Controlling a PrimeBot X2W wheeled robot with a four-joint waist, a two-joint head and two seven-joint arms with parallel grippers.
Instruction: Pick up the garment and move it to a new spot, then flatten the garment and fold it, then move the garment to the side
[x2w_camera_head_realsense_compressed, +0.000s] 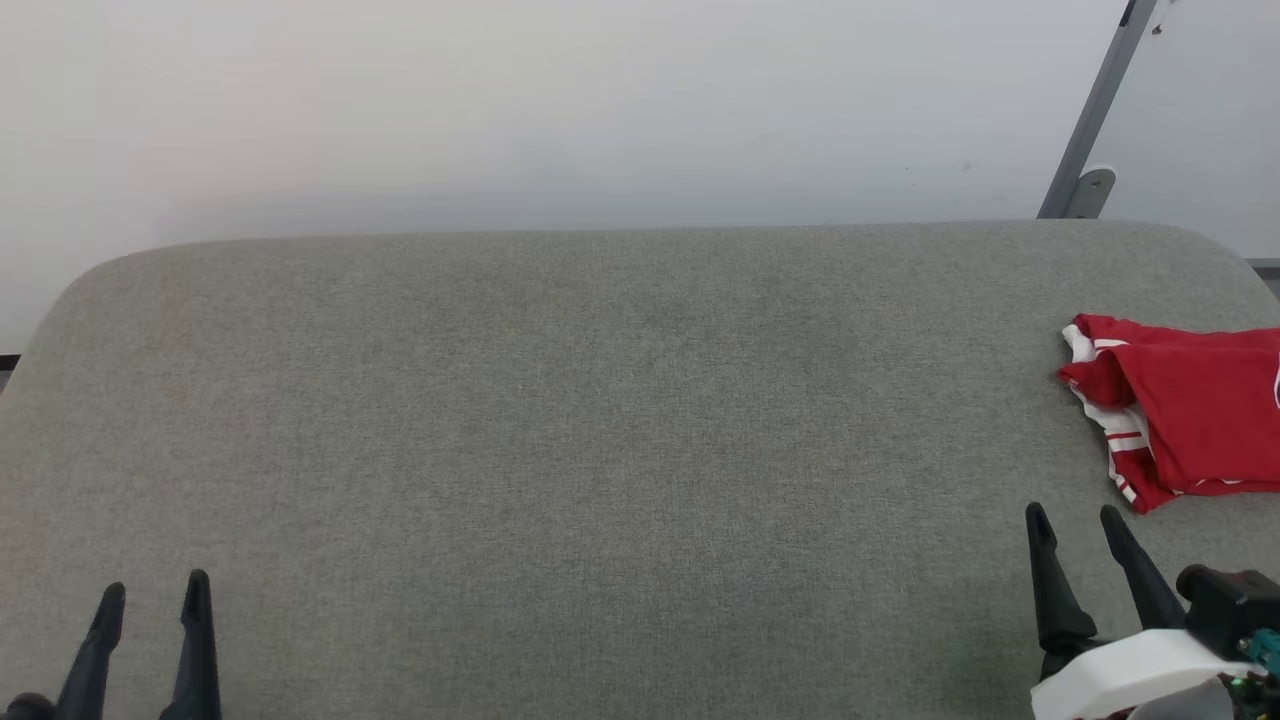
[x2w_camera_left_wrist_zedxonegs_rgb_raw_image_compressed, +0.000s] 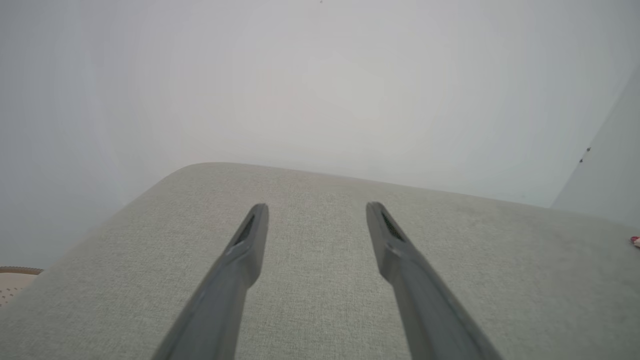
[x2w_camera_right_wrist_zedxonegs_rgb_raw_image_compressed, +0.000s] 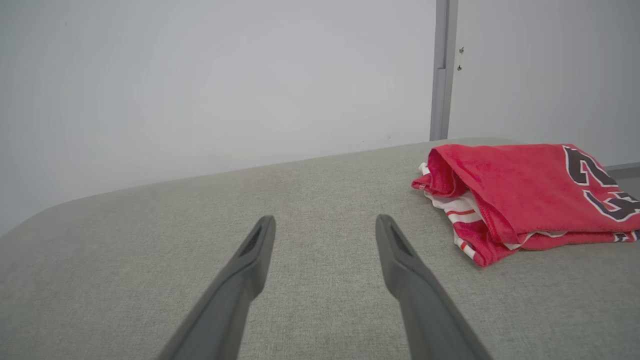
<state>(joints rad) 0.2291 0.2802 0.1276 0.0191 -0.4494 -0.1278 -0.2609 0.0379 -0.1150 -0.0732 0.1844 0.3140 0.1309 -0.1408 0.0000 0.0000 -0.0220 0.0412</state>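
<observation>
The grey cushion is spread across the whole head view. The shirt is seen at its far right edge, folded into a compact bundle, so picking up, flattening, folding and moving aside are judged done, with little or nothing left. Its long axis seems laid side to side, the rounded fold turned toward the cushion's middle, though the number end is cut off at the right. The right gripper, near the shirt but apart, and the left gripper are both held wide and empty.

grey fabric-covered surface with rounded corners, folded red garment at its right edge
</observation>
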